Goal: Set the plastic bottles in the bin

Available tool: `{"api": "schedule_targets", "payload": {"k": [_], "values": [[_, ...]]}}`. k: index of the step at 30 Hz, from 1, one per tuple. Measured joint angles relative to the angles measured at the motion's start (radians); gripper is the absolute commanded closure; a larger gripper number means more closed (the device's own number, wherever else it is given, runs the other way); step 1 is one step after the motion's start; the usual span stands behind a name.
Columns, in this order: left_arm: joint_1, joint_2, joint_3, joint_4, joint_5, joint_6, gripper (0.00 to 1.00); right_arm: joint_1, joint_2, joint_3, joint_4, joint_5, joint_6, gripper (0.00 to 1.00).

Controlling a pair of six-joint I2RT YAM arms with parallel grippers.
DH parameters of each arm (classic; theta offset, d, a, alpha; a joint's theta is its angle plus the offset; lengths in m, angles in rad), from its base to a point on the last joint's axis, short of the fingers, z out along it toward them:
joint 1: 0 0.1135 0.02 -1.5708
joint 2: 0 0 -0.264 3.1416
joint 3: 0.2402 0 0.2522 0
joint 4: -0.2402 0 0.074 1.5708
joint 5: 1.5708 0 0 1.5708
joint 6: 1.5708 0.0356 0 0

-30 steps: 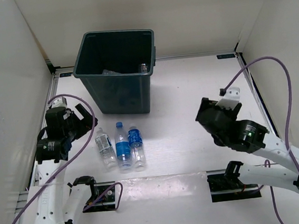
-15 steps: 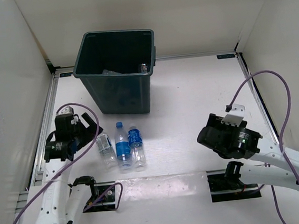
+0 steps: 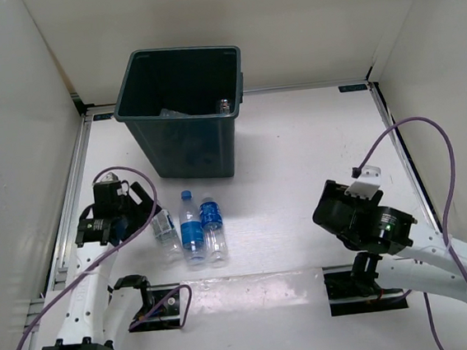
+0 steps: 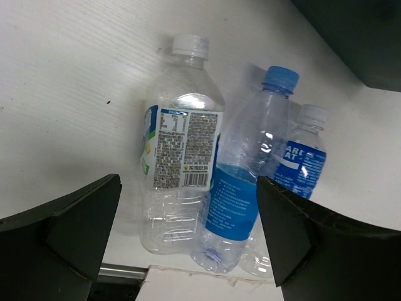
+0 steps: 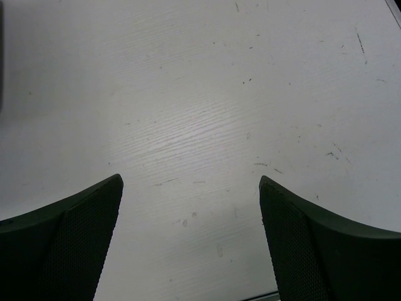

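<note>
Three plastic bottles lie side by side on the table in front of the bin (image 3: 206,62): one with a white-and-blue label (image 3: 165,229) (image 4: 182,150), one with a blue cap (image 3: 191,229) (image 4: 241,194), and one with a blue label (image 3: 213,225) (image 4: 304,163). Two more clear bottles (image 3: 170,113) (image 3: 223,106) lie inside the dark green bin. My left gripper (image 3: 148,212) (image 4: 188,241) is open and empty, low over the left bottle's base end. My right gripper (image 3: 329,207) (image 5: 191,241) is open and empty over bare table.
White walls enclose the table on the left, back and right. The bin's corner shows at the top right of the left wrist view (image 4: 363,37). Two black base plates (image 3: 155,307) (image 3: 364,288) and purple cables sit near the front edge.
My left gripper has come down and right, toward the three bottles. My right arm has pulled back toward the near edge and lower.
</note>
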Motion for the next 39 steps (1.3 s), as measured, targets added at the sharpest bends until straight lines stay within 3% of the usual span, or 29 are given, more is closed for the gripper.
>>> {"api": "schedule_targets", "payload": {"k": [10,25,39], "values": [[-0.003,0.078,-0.04,0.05,0.0,-0.016,0.0,-0.15,-0.023,-0.036,0.145,-0.121,-0.16,0.1],[-0.033,0.2,-0.061,0.119,-0.002,-0.025,0.0,-0.492,-0.114,-0.111,0.323,-0.489,-0.395,0.1],[-0.068,0.254,-0.072,0.151,-0.005,-0.034,0.0,-0.499,-0.114,-0.113,0.353,-0.571,-0.433,0.1]]}}
